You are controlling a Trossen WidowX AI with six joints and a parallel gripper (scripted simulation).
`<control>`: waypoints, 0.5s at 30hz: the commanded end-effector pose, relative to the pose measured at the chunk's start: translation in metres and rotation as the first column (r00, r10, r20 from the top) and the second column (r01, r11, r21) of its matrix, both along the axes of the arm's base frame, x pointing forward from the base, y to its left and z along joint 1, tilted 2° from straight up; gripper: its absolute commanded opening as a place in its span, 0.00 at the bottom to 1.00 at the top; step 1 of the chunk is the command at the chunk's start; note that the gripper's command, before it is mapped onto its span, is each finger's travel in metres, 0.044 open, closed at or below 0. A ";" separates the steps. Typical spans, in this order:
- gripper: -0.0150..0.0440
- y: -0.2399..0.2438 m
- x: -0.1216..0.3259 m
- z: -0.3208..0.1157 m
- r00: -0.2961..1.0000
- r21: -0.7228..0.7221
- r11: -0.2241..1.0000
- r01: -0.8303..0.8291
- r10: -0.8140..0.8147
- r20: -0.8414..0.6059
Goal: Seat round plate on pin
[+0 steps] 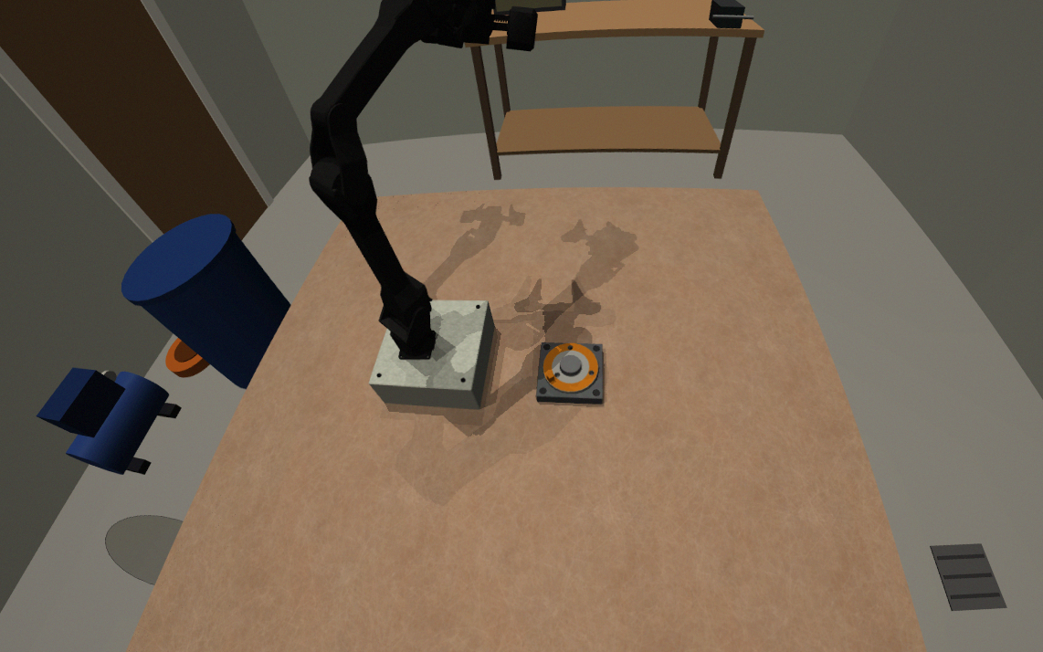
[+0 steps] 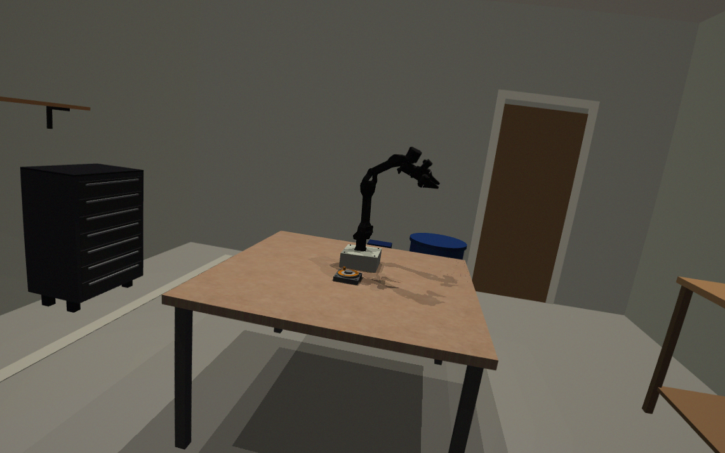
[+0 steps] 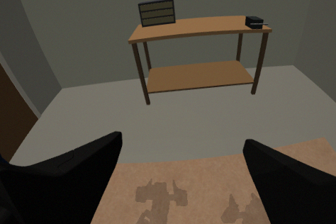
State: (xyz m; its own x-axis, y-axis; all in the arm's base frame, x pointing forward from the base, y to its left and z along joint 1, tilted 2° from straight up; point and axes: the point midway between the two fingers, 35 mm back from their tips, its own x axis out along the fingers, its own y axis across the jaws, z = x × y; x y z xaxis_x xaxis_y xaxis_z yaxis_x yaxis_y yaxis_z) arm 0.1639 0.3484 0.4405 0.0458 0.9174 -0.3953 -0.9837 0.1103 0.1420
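The round plate (image 1: pixel 570 387) (image 2: pixel 355 274), orange with a pale middle, sits around the grey post (image 1: pixel 570 364) on the dark square base (image 1: pixel 571 399) (image 2: pixel 346 280). Small dark holes show in it in the top view. The orange tab (image 1: pixel 550 376) (image 2: pixel 344 268) appears at the plate's side toward the robot mount and front in the top view. The pin cannot be made out, and the plate's tilt is too small to tell. My gripper (image 2: pixel 438 184) (image 3: pixel 184 142) is open and empty, high above the table and well away from the plate. Its fingers are outside the top view.
The pale robot mount block (image 1: pixel 445 394) (image 2: pixel 357 260) stands on the table (image 1: pixel 671 518) (image 2: pixel 298 298) beside the base, with a gap between them. Arm shadows fall across the table. A wooden workbench (image 1: pixel 615 129) (image 3: pixel 198 78) stands beyond the table, and a blue bin (image 1: pixel 185 258) (image 2: pixel 437 242) beside it.
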 end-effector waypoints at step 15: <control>0.26 -0.122 0.167 -0.169 0.811 -0.410 0.757 0.508 -0.581 -0.069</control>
